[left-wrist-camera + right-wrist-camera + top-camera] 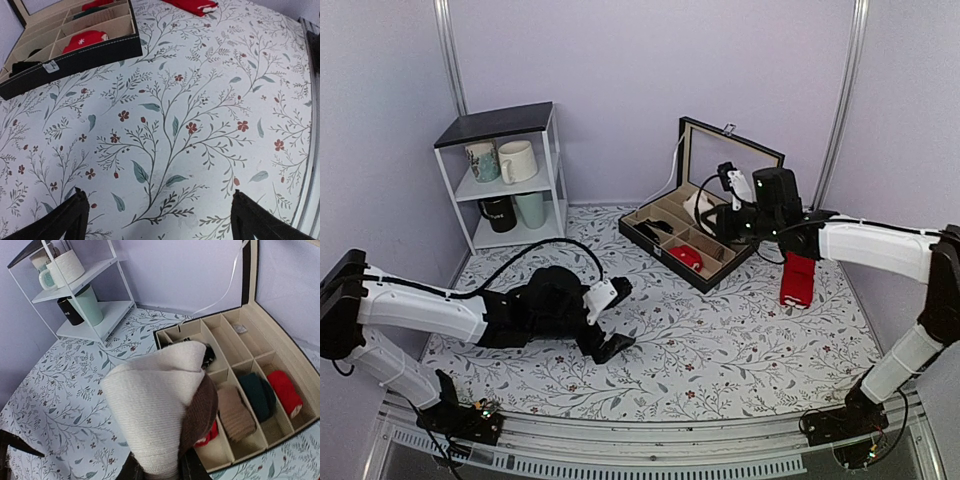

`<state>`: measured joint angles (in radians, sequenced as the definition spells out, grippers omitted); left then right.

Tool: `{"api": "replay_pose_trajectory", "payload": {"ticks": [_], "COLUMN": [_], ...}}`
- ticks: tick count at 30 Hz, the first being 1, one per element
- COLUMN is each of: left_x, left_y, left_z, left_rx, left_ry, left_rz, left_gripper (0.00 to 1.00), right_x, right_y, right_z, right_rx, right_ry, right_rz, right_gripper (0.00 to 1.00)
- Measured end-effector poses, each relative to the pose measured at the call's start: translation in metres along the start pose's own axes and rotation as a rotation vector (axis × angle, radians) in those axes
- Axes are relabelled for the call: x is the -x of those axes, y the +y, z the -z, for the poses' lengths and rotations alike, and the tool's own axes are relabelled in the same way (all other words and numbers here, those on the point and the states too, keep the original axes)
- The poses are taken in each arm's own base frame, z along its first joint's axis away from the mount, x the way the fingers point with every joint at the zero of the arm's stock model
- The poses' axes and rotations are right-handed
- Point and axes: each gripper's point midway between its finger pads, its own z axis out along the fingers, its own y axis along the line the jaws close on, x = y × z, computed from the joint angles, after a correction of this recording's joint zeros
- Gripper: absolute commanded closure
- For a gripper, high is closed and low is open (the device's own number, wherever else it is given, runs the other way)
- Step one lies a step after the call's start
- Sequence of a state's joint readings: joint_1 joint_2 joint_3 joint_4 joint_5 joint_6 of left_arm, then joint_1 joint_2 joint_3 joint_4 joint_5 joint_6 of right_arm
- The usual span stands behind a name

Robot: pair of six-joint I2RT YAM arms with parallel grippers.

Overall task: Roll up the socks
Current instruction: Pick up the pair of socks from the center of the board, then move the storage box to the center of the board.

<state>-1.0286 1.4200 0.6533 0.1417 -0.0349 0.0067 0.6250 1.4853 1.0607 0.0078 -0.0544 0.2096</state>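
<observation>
The socks point(150, 405) are a rolled bundle, cream outside with a dark brown band on its right side. My right gripper point(157, 469) is shut on the bundle's lower end. In the top view the socks point(700, 203) hang in the right gripper point(718, 207) over the far part of the open divided box point(638, 237). My left gripper point(618, 318) lies low over the tablecloth at the near left, open, with nothing between its fingers. In the left wrist view the left gripper point(160, 220) shows only patterned cloth in its wide gap.
The box compartments point(235, 347) hold a red bundle point(285, 390), a dark green one point(257, 395) and a tan one point(235, 412). A plain red pair point(798, 280) lies right of the box. A white shelf with mugs point(510, 170) stands at the back left.
</observation>
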Motion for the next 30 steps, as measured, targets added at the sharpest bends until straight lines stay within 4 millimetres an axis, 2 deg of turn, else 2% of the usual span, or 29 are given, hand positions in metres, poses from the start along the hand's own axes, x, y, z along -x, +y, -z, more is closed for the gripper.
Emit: {"api": "replay_pose_trajectory", "payload": {"ticks": [4,5,6,10,14,18,23,27,30], "left_x": [0.004,0.003,0.002,-0.004,0.000,0.005,0.010,0.011,0.008], "left_y": [0.009,0.009,0.009,0.010,0.015,0.029,0.046,0.044,0.042], "left_z": [0.004,0.004,0.004,0.001,0.001,0.003,0.008,0.008,0.008], "left_rx": [0.012,0.007,0.002,-0.001,0.005,0.028,0.061,0.045,0.032], "left_ry": [-0.013,-0.008,-0.004,0.015,-0.001,-0.026,-0.045,-0.053,-0.054], "left_rz": [0.007,0.005,0.002,-0.006,0.003,0.028,0.059,0.069,0.080], "left_gripper": [0.01,0.01,0.00,0.00,0.01,0.01,0.01,0.01,0.00], "right_x": [0.037,0.053,0.056,0.084,0.093,0.070,0.039,-0.022,-0.059], "right_y": [-0.016,-0.018,-0.024,-0.051,-0.073,-0.087,-0.079,-0.072,-0.066], "right_z": [-0.041,-0.057,-0.060,-0.090,-0.116,-0.135,-0.139,-0.131,-0.124], "right_rx": [-0.005,0.008,-0.002,-0.007,-0.013,-0.018,0.021,0.033,0.034], "right_ry": [-0.032,-0.057,-0.062,-0.095,-0.103,-0.054,-0.002,0.120,0.201], "right_rz": [0.069,0.097,0.096,0.138,0.142,0.113,0.081,0.038,-0.001], "right_gripper": [1.00,1.00,1.00,1.00,1.00,1.00,1.00,1.00,1.00]}}
